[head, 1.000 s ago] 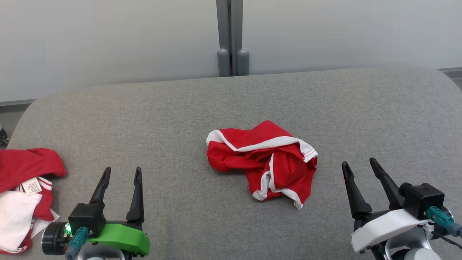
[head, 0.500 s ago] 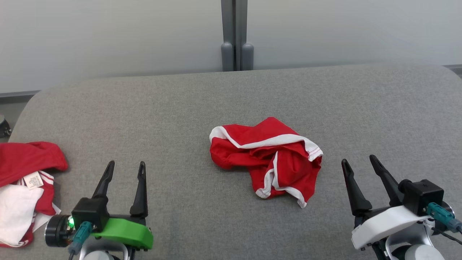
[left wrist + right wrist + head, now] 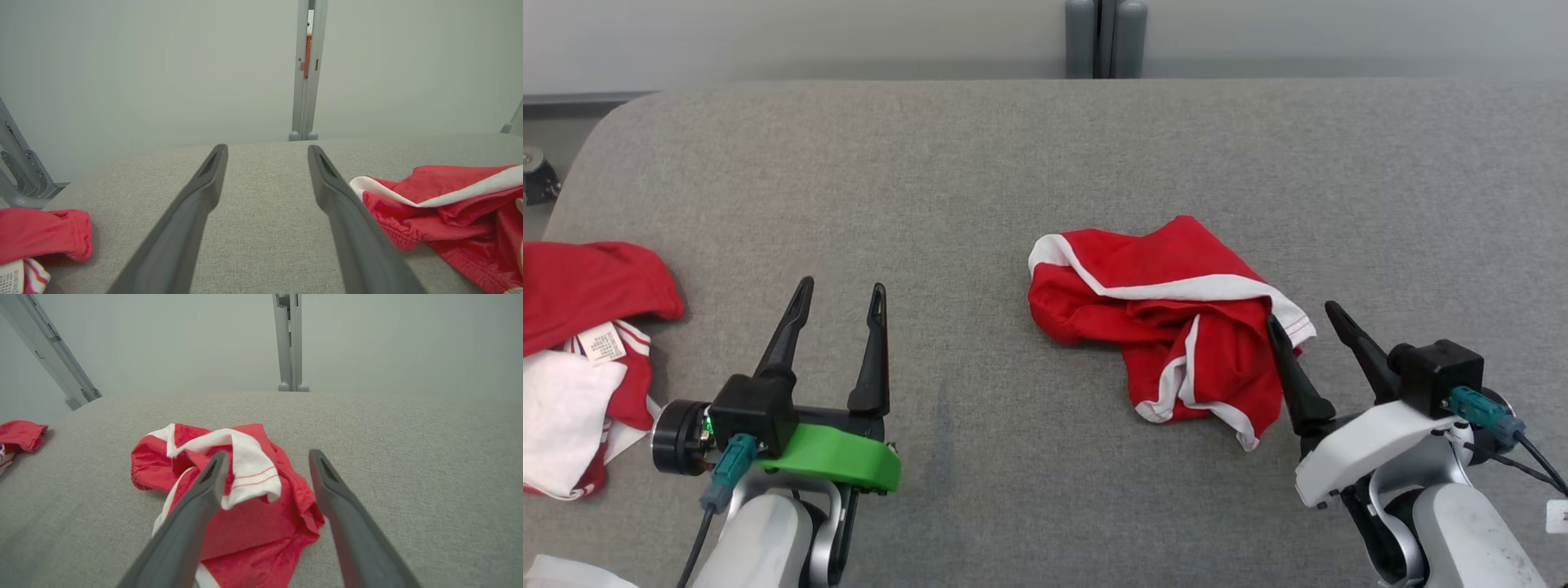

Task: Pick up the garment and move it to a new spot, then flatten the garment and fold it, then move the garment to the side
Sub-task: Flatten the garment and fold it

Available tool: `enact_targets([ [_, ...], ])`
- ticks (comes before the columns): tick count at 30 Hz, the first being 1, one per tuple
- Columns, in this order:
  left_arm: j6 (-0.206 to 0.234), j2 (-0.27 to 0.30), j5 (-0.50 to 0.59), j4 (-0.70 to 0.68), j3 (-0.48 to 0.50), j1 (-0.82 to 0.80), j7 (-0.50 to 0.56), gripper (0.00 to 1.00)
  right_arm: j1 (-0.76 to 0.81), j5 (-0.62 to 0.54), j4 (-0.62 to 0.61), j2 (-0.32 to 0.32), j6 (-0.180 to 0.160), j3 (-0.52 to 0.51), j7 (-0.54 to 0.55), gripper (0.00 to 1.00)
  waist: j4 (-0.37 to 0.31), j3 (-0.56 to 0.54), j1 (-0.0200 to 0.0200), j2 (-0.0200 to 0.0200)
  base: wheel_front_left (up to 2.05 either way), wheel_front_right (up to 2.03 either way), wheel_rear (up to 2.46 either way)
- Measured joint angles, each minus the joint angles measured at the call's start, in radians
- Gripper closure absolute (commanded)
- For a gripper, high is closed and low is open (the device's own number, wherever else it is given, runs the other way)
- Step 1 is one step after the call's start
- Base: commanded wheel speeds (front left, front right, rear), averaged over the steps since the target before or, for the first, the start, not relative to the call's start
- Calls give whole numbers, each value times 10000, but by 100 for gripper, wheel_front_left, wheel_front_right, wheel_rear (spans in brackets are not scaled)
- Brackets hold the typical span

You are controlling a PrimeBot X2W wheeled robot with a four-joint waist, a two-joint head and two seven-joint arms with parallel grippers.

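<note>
Head view: a grey fabric-covered surface [image 3: 1013, 163] stretches out in front of the robot. The left end effector [image 3: 841, 286] is at the lower left, its two dark fingers spread apart with nothing between them. A crumpled red garment [image 3: 1168, 318] with white trim lies well off to its right, near the middle of the surface. A pile of red and white clothes [image 3: 580, 327] sits to its left, at the edge of the surface. The right end effector [image 3: 1300, 314] is at the lower right, fingers spread. Its left finger overlaps the garment's right edge, and it is unclear whether the two touch.

Left wrist view: the left end effector [image 3: 267, 148] is spread wide over bare surface [image 3: 261, 228]. The garment [image 3: 449, 212] lies just beyond its right finger, and the pile of clothes [image 3: 41, 232] lies past its left finger. A grey post [image 3: 306, 81] stands against a pale wall straight ahead.

Right wrist view: the right end effector [image 3: 268, 453] is spread wide, gripping nothing. The garment [image 3: 253, 522] lies below and between its fingers, bunched more toward the left one, which crosses in front of a white band. Bare surface [image 3: 408, 457] lies to the right of the right finger. The pile of clothes [image 3: 20, 433] is far to the left.
</note>
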Motion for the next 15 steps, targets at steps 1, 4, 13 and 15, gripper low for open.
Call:
enact_targets([
  [1,-12,-13,13,25,8,-27,0,0,-42,33,96,-13,0,27,44,0,45,71,0,0,0,0,0],
  [4,-29,-59,79,88,65,-89,-33,0,-92,313,305,-69,0,184,268,100,184,290,0,0,0,0,0],
  [13,-33,-125,288,-33,345,-132,-46,0,-472,337,-412,-698,0,-205,-332,100,-79,487,0,0,0,0,0],
  [15,-42,-136,372,-63,393,-171,-50,0,-579,278,-562,-905,0,-472,-416,100,-181,523,0,0,0,0,0],
])
